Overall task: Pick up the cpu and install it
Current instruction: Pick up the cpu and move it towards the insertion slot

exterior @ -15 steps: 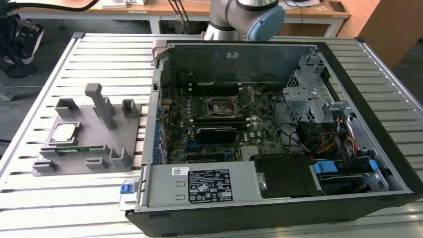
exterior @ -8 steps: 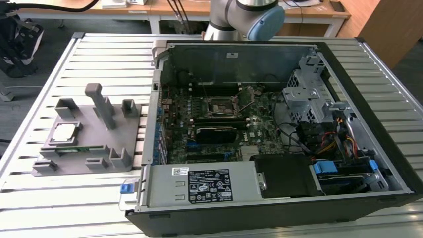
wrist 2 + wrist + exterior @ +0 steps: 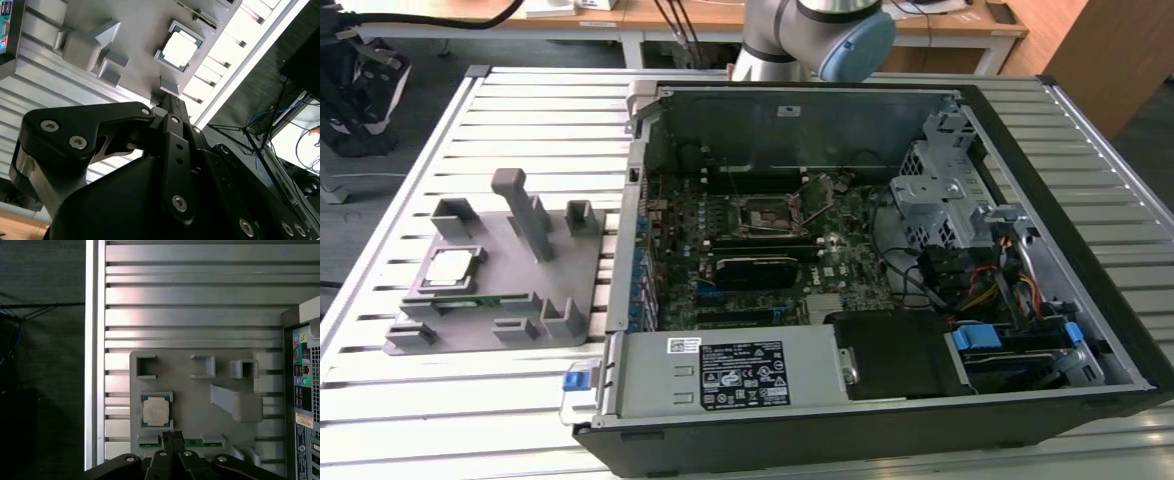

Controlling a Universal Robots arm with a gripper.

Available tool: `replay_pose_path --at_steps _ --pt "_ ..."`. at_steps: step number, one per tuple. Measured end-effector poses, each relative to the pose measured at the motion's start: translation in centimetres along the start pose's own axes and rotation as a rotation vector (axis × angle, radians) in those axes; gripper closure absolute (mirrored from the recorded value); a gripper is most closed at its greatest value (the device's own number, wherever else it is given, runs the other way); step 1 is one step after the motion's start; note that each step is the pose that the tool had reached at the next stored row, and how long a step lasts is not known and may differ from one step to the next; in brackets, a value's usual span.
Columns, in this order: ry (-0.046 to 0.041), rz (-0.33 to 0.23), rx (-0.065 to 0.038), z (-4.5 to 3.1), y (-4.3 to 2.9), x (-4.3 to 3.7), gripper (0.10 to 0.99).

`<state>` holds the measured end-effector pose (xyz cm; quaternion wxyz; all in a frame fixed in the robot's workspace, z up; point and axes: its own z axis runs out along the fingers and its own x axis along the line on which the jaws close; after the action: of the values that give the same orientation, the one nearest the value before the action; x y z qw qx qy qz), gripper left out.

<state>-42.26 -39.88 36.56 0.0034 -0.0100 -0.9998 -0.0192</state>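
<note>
Small square silver-grey cpu sits in pocket of grey plastic fixture plate. Black end effector w/ fingers pressed together, empty, near cpu, not touching.

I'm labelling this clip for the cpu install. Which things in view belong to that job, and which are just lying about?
Job: cpu in its grey holder, socket inside the case, claw.
Lying about: green memory stick, power supply, drive cage.
</note>
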Motion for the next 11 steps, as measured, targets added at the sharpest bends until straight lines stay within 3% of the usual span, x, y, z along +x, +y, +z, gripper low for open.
replay_pose_path --at_steps 11 --pt "0.0004 -0.022 0.001 0.60 -0.05 0.22 0.980"
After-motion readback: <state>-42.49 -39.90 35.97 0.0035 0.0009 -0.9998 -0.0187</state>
